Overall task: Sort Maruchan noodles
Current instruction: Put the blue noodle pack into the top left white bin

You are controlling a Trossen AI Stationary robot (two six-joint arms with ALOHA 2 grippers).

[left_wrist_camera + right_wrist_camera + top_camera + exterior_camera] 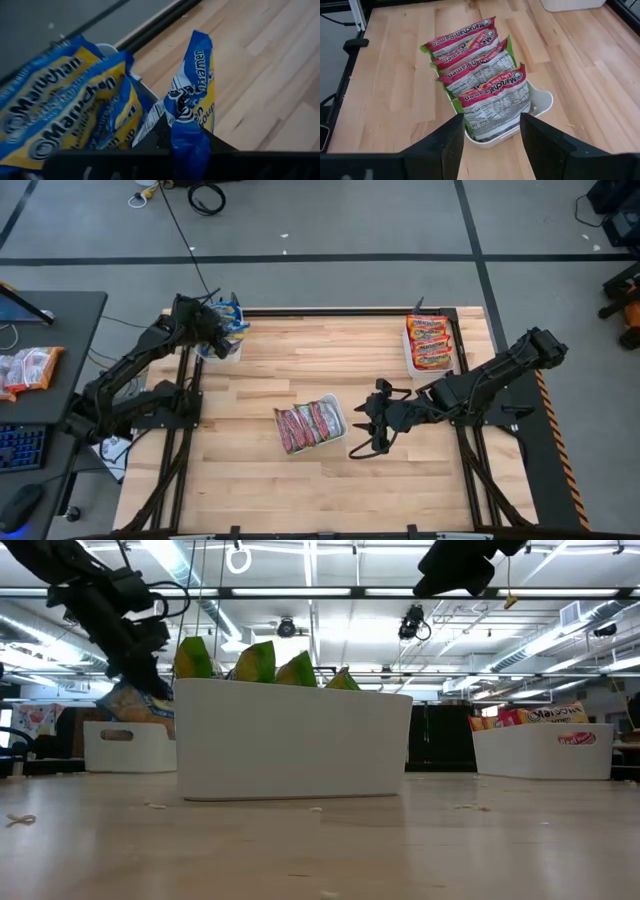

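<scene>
My left gripper (216, 332) is at the table's far left corner, shut on a blue-and-yellow Maruchan packet (192, 85). It hovers over a white tray (228, 350) that holds more blue packets (60, 115). My right gripper (490, 145) stands open at the middle of the table, just right of a white tray (338, 418). Several green-and-red packets (480, 75) stand on edge in that tray. The gripper's fingers hang higher than the nearest packet (495, 102) without touching it. Orange packets (428, 340) lie in a third tray at the far right. My left gripper pinches the blue packet by one crumpled end (186, 131) between its two fingers, which slant downward. The rest of the packet juts out past the fingertips. In the low view the packet (130, 700) hangs right at the left tray's rim.
Bare wooden table lies near the front edge and between the trays. A dark desk with loose packets (30, 368) and a keyboard stands off the table's left side. The table's black frame (470, 470) runs along both sides.
</scene>
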